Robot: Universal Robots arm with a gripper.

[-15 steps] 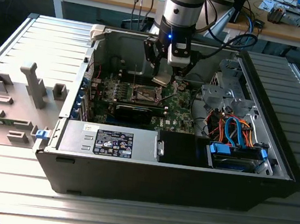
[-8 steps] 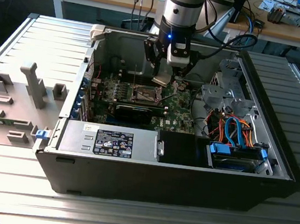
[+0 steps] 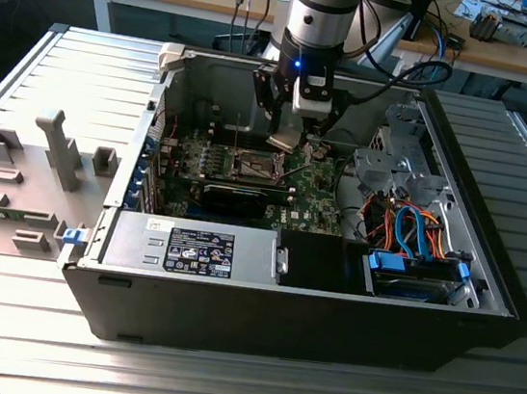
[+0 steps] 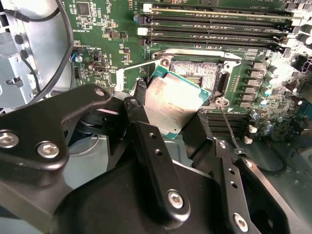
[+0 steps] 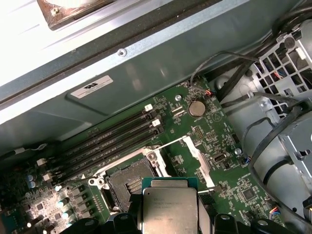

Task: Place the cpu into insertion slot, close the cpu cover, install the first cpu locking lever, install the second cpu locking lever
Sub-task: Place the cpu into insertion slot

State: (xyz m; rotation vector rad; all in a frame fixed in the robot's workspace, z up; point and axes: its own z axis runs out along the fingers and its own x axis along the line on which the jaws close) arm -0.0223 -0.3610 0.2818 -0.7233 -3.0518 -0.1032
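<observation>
CPU (image 3: 283, 142), a flat square with its silvery metal top facing up, is clamped at two opposite edges between the black fingers (image 4: 146, 141) of the gripper (image 3: 287, 138), inside the open computer case (image 3: 486, 275). In the exterior view it hangs above the motherboard (image 3: 315, 209), apart from it, just to the far right of the insertion slot (image 3: 256, 165) as that view shows it. Being square, it has no long axis. In both wrist views its edges look turned out of line with the slot's rim, and a thin green border rings the metal top. In the second wrist view one corner of the chip overlaps the slot's dark centre. The slot lies bare, and the cpu cover (image 5: 197, 158) is swung away from it on one side. Four memory slots (image 4: 214, 24) run just beside the slot, and a long black card (image 3: 235, 194) lies near its front side.
</observation>
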